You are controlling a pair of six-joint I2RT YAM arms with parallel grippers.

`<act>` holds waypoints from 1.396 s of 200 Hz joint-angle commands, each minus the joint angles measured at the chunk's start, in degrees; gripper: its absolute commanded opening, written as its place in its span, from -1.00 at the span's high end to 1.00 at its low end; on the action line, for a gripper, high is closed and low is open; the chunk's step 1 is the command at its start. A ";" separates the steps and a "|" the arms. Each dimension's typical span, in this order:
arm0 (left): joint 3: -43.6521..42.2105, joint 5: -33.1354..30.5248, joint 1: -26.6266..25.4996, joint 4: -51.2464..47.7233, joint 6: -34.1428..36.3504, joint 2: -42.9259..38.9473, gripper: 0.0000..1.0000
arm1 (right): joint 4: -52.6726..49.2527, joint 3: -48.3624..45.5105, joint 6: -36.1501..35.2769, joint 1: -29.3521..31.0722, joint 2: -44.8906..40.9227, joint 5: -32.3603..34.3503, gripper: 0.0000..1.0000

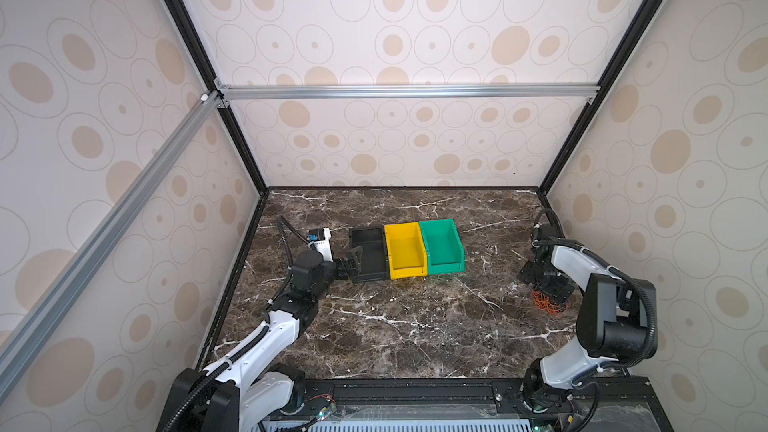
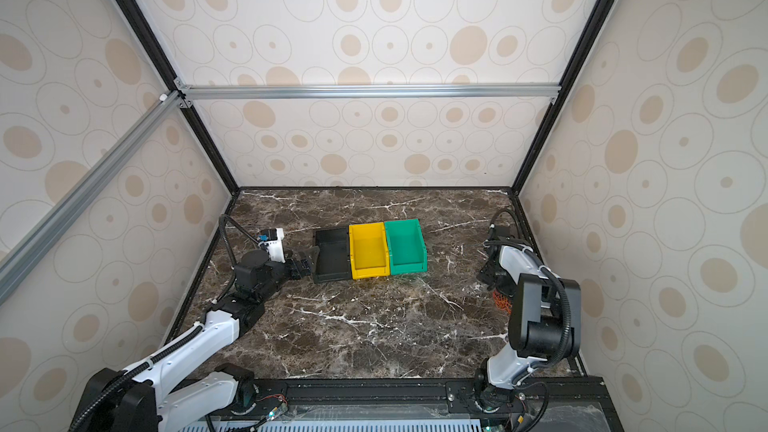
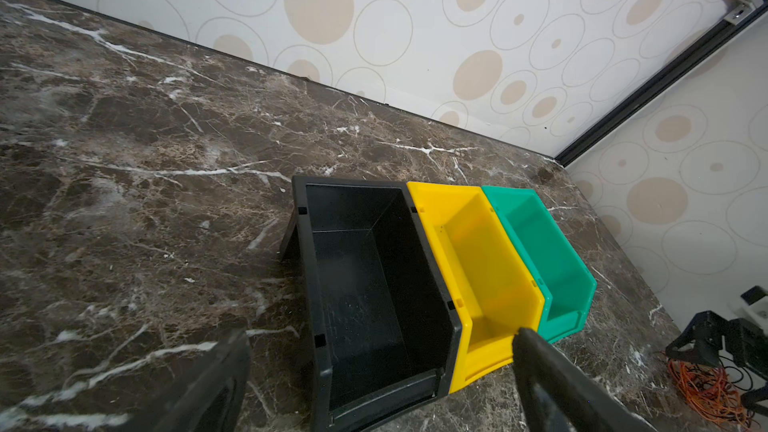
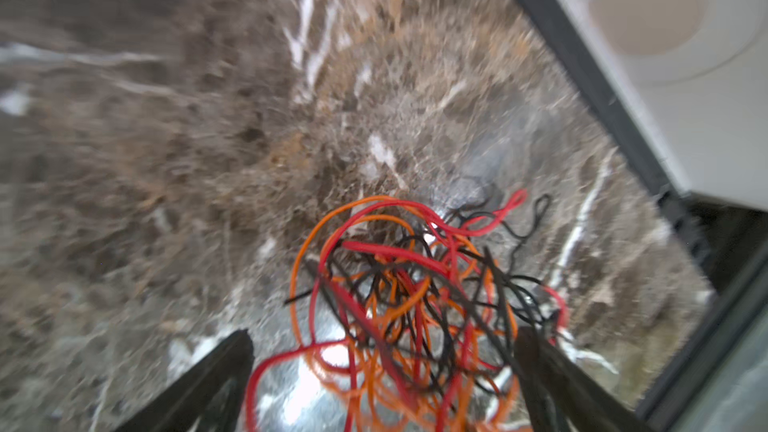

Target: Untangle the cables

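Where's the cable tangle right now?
In both top views the cables sit heaped at the table's right side, under the open right gripper, well right of the green bin.

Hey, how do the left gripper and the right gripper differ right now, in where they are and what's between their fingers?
The left gripper is at the black bin; the right gripper is over the cables on the opposite side. The right gripper has the orange, red and black tangle between its fingers; the left gripper has no cable near it. Both are open, and neither is closed on anything.
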 commanded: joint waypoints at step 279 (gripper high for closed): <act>0.99 6.75 -10.33 1.74 -4.26 2.87 -0.92 | 16.40 -5.91 -17.14 48.25 -9.76 -38.29 0.39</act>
